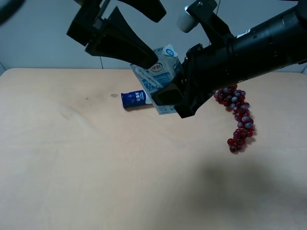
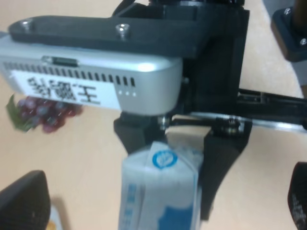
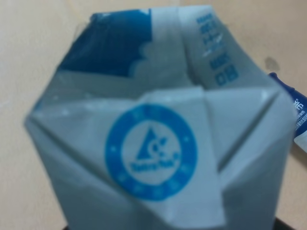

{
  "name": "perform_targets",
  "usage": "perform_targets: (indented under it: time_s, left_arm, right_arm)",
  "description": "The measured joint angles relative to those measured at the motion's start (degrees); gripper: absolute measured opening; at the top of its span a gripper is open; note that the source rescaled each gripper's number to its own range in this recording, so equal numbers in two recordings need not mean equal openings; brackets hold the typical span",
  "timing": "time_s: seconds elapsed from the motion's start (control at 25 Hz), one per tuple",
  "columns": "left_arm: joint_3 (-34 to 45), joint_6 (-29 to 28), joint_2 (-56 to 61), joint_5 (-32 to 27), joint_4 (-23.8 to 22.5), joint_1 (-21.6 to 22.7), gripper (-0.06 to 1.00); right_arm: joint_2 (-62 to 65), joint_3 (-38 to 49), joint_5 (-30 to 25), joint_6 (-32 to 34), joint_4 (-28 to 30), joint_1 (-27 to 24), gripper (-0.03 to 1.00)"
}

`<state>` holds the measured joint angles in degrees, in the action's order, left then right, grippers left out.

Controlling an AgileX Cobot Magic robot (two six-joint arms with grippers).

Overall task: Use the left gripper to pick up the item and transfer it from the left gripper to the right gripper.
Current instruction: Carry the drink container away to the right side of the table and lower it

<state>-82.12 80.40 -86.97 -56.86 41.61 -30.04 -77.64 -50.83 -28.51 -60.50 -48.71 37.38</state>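
The item, a white-and-blue carton (image 1: 162, 72), hangs tilted in the air above the table, between both arms. My right gripper (image 1: 173, 98) comes in from the right. In the left wrist view its two black fingers (image 2: 221, 153) press on either side of the carton's gabled top (image 2: 160, 191). My left gripper (image 1: 152, 63) reaches in from the upper left. Its own fingers (image 2: 24, 201) stand wide apart at the sides of the carton and do not touch it. The right wrist view is filled by the carton's gable with a round blue logo (image 3: 151, 151).
A white-and-blue bottle with a blue cap (image 1: 133, 99) lies on the pale wooden table (image 1: 96, 167) just under the carton; it also shows in the right wrist view (image 3: 295, 115). A bunch of red grapes (image 1: 238, 115) lies to the right; it also shows in the left wrist view (image 2: 45, 112).
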Motion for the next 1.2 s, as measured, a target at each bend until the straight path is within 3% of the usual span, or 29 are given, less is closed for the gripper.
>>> perform_targets:
  time_s: [0.4,0.72,0.88,1.2]
  left_arm:
    - [0.00,-15.23,10.41,-2.05,-14.17,0.00,0.98]
    - [0.13,-30.54,18.29,-10.46,-21.10,0.00,0.97]
    - [0.88,-39.70,21.72,-10.46,-23.35,0.00,0.97]
    - [14.31,-50.70,34.04,-10.46,-30.25,0.00,0.97]
  right_arm:
    - [0.00,0.00,0.00,0.00,0.00,0.00,0.00]
    - [0.00,0.00,-0.06,0.00,0.00,0.00,0.00]
    - [0.00,0.00,-0.24,0.00,0.00,0.00,0.00]
    - [0.00,0.00,-0.31,0.12,0.00,0.00,0.00]
